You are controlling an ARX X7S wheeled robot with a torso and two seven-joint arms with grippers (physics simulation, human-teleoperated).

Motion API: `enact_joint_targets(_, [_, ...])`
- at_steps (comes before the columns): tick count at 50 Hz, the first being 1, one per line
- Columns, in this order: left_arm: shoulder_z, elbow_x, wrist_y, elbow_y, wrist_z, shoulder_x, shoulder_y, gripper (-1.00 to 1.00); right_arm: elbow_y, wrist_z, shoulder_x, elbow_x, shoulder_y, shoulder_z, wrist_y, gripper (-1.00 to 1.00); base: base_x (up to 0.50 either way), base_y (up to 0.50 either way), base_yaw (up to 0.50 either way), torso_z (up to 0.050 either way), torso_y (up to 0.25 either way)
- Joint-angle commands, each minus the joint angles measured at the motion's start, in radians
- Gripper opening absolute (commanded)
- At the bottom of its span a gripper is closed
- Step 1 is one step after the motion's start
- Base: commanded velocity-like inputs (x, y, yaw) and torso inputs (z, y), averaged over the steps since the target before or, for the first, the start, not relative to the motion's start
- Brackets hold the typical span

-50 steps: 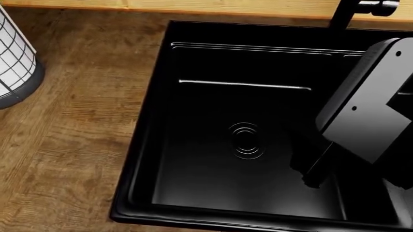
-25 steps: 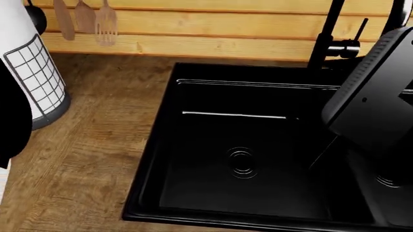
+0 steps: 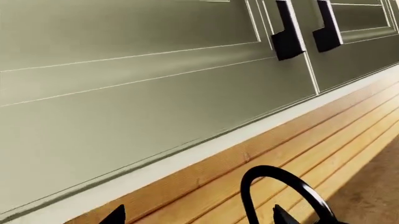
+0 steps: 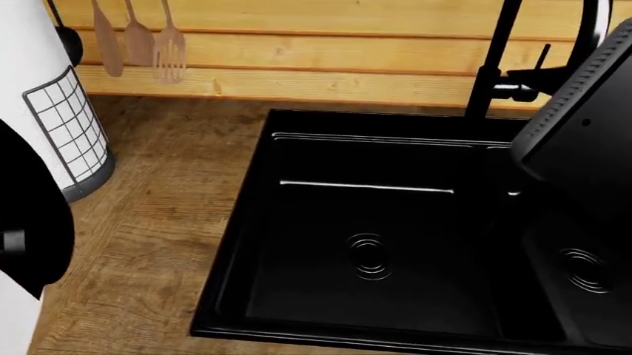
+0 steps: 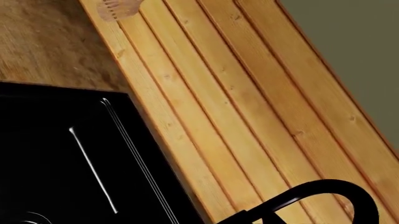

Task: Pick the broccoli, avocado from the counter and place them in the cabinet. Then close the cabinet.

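right gripper: only its dark arm housing [image 4: 582, 140] shows, over the sink [image 4: 375, 244], jaws unseen, cannot tell | left gripper: fingertips [image 3: 115, 215] barely visible, cannot tell | broccoli, avocado: not visible | counter [image 4: 148, 244] | view tilted up since earlier, more utensils [image 4: 138, 41] showing

The brown wood-grain surface [image 4: 148, 222] looks matt and rough — the black double-basin sink [image 4: 375, 244] glossy and smooth. The pale plank wall [image 4: 326, 52] shows knotted wood; the grey-green cabinet doors [image 3: 124, 93] look satin-smooth.

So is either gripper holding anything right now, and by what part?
Cannot be told. Neither gripper's fingertips show clearly in any view, and no broccoli or avocado is visible. The head view shows the sink, the counter and arm housings.
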Motion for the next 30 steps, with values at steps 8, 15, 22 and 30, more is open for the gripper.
enact_joint_targets(8, [0.033, -0.031, -0.027, 0.114, -0.029, -0.068, 0.189, 1.0, 0.045, 0.052, 0.049, -0.057, -0.16, 0.0, -0.151, 1.0, 0.0, 0.0, 0.0, 0.0, 0.0])
enact_joint_targets(15, [-0.002, -0.058, -0.03, 0.152, -0.051, -0.083, 0.262, 1.0, 0.065, 0.071, 0.076, -0.088, -0.233, -0.006, -0.217, 1.0, 0.0, 0.0, 0.0, 0.0, 0.0])
enact_joint_targets(22, [-0.016, -0.074, -0.03, 0.172, -0.065, -0.103, 0.313, 1.0, 0.067, 0.11, 0.112, -0.096, -0.307, -0.003, -0.287, 1.0, 0.0, 0.0, 0.0, 0.0, 0.0])
enact_joint_targets(30, [-0.008, -0.08, -0.029, 0.18, -0.074, -0.125, 0.356, 1.0, 0.063, 0.163, 0.199, -0.078, -0.407, 0.013, -0.404, 1.0, 0.0, 0.0, 0.0, 0.0, 0.0])
